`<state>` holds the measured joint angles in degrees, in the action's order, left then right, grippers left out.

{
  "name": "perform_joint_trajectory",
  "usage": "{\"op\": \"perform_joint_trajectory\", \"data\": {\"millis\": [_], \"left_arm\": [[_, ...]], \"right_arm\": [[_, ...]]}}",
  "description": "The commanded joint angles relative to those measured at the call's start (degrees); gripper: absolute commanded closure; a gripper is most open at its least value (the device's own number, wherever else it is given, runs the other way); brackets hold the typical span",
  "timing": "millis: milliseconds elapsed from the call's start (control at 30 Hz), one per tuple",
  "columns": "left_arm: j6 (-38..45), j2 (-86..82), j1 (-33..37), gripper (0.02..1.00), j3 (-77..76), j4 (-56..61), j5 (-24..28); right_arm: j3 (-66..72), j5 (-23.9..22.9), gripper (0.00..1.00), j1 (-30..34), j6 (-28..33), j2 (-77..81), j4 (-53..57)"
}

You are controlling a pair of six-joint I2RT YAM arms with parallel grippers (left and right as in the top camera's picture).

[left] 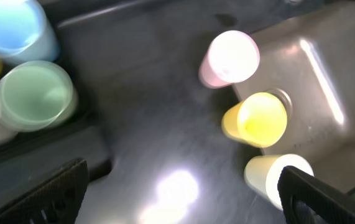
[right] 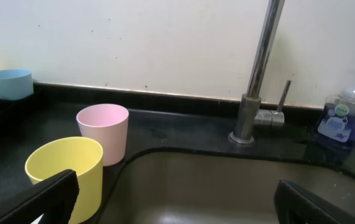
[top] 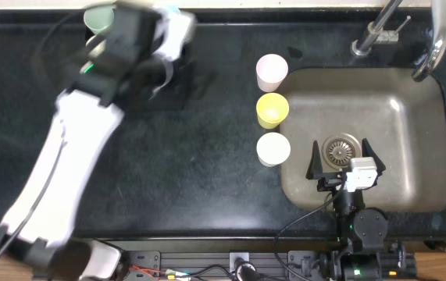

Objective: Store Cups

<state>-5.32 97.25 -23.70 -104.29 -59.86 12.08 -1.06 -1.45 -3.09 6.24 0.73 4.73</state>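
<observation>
Left tool (left: 183, 190) over the counter (top: 191, 172) and right tool (top: 342, 156) over the sink (top: 410, 117) both gape, empty.

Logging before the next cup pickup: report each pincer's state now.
Left pincer: open, holding nothing.
Right pincer: open, holding nothing.

one printed label found: a pale sticker with a dark round emblem on the front of the blue soap bottle (right: 342, 121), which stands on the dark worktop (right: 183, 134) near the tap (right: 256, 93). its lettering is too small to make out. no other text, number or sign is legible in any view.
</observation>
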Motion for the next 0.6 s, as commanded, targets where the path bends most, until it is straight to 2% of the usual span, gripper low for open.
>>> {"op": "perform_joint_trajectory", "data": {"millis": [33, 200, 300, 500, 600], "left_arm": [[-1.31, 9.31, -5.49, 0.018, -10.45, -1.31, -1.88], [-7.06, 16.04, -8.33, 0.018, -13.81, -1.36, -5.77], [-7.39, 18.82, -9.62, 0.018, -14.29, -0.92, -7.43], [-10.45, 21.94, -11.74, 0.018, -15.61, 1.57, -14.56], [-10.64, 22.69, -12.07, 0.029, -15.8, 2.8, -15.45]], "right_arm": [[0.79, 0.37, 0.003, -0.22, 0.2, -0.46, -0.26], [0.79, 0.37, 0.003, -0.22, 0.2, -0.46, -0.26], [0.79, 0.37, 0.005, -0.22, 0.2, -0.46, -0.26], [0.79, 0.37, 0.003, -0.22, 0.2, -0.46, -0.26], [0.79, 0.37, 0.003, -0.22, 0.2, -0.46, -0.26]]}}
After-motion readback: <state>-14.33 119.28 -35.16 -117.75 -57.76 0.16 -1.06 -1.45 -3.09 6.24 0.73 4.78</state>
